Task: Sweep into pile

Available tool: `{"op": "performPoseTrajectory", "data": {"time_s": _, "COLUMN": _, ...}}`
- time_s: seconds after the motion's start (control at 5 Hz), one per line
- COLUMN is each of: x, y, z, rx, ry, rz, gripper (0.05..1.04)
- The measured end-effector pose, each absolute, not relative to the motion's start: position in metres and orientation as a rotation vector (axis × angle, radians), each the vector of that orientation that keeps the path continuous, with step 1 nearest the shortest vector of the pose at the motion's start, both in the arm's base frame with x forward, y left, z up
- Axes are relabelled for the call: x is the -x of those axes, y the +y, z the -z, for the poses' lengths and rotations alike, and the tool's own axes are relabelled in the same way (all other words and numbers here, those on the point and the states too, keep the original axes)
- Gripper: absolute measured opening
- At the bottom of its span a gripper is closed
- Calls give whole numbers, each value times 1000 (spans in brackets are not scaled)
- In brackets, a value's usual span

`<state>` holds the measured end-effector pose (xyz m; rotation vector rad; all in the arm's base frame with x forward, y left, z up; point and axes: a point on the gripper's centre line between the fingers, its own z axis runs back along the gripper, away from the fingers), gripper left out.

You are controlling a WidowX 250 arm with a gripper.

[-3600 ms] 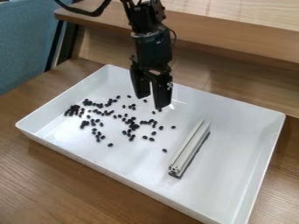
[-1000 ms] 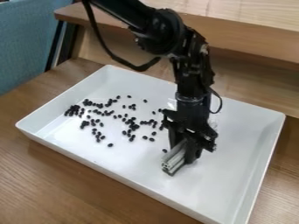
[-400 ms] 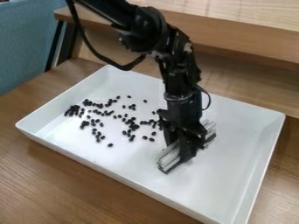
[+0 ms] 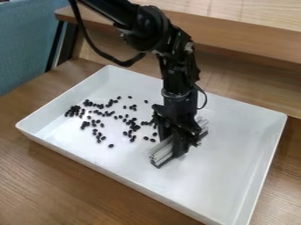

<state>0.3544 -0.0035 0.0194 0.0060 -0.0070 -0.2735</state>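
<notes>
My black gripper [image 4: 174, 145] stands low in the middle of the white tray, shut on a grey metal bar [image 4: 162, 153]. The bar lies slantwise close to the tray floor, its near end toward the lower left and its far end showing behind the gripper on the right. Small black beans [image 4: 134, 127] are scattered left of the bar, some close to the gripper. A denser clump of beans [image 4: 73, 110] lies at the tray's left side. The gripper hides the bar's middle and perhaps a few beans.
The white tray's rim [image 4: 111, 176] surrounds the work on a wooden table [image 4: 59, 176]. A raised wooden ledge [image 4: 247, 41] runs behind it. Blue fabric [image 4: 26, 39] is at the upper left.
Since the oldest frame, the gripper has come down onto the bar and closed on it. Lately gripper and bar have shifted left toward the beans, and the bar's angle has turned somewhat.
</notes>
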Motion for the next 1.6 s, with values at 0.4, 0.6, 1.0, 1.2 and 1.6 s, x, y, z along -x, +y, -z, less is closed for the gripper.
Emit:
{"op": "performPoseTrajectory", "data": {"time_s": 0.4, "x": -353, "y": 32, "z": -19, "rx": -64, "ry": 6, "rz": 235, "gripper": 396}}
{"op": "performPoseTrajectory", "data": {"time_s": 0.6, "x": -348, "y": 52, "z": -19, "rx": -65, "ry": 15, "rz": 206, "gripper": 396}}
{"op": "performPoseTrajectory", "data": {"time_s": 1.0, "x": -340, "y": 90, "z": -18, "rx": -69, "ry": 24, "rz": 186, "gripper": 396}}
{"op": "performPoseTrajectory", "data": {"time_s": 1.2, "x": -334, "y": 109, "z": -18, "rx": -76, "ry": 31, "rz": 196, "gripper": 396}}
{"op": "performPoseTrajectory", "data": {"time_s": 1.6, "x": -342, "y": 140, "z": -18, "rx": -94, "ry": 48, "rz": 318, "gripper": 396}}
